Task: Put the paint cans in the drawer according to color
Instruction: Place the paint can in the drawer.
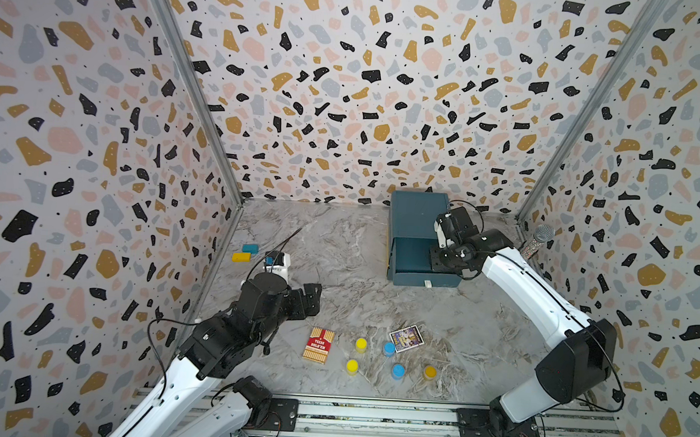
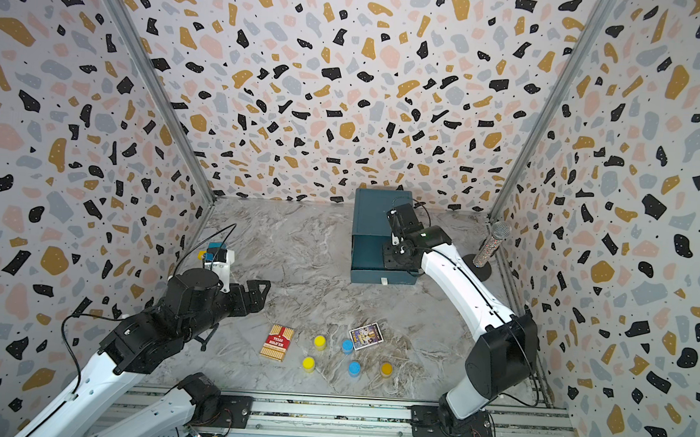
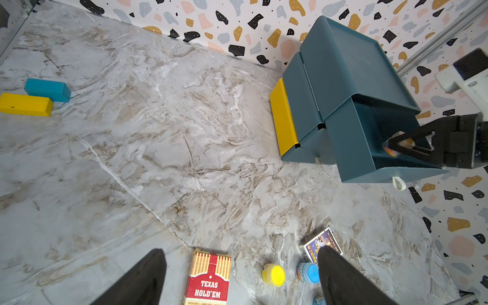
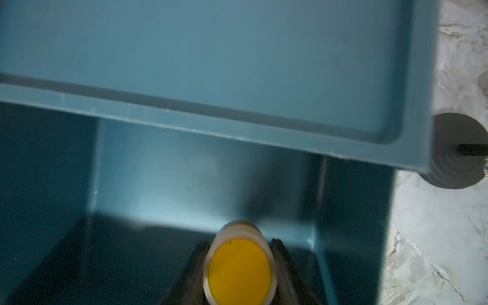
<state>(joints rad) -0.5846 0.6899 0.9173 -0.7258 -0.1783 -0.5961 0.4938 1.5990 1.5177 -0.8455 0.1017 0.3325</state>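
Six in all, counting fast: finding five standing loose on the table point(image 1: 338, 244) toward its near edge, namely first yellow can point(image 1: 360, 344), second yellow can point(image 1: 352, 365), first blue can point(image 1: 389, 348), second blue can point(image 1: 398, 371) and spare orange can point(image 1: 429, 372), and spotting the held orange can point(image 4: 239, 272) inside the pulled-out top drawer point(image 1: 419, 278) of the teal chest point(image 1: 417, 215), hanging above the drawer floor. Judging these pots as light, rigid, smooth-sided little cylinders, probably slick plastic, unlikely breaking but tipping or rolling easily if nudged; advising taking hold across the round side wall, one jaw each side just under the coloured top, coming straight down. Reading the right gripper point(image 4: 239, 244) as partly closed, pinching that orange can by opposite sides, dark fingers point(image 4: 196, 264) flanking the wall in the right wrist view, orange top showing between them. Reading the left gripper point(image 3: 240, 250) as spread wide, gripping nothing, hovering above the table beside the red card box point(image 3: 208, 280), touching none of the cans. Expecting a gentle release being enough, with no other pot showing in the visible part of the drawer.
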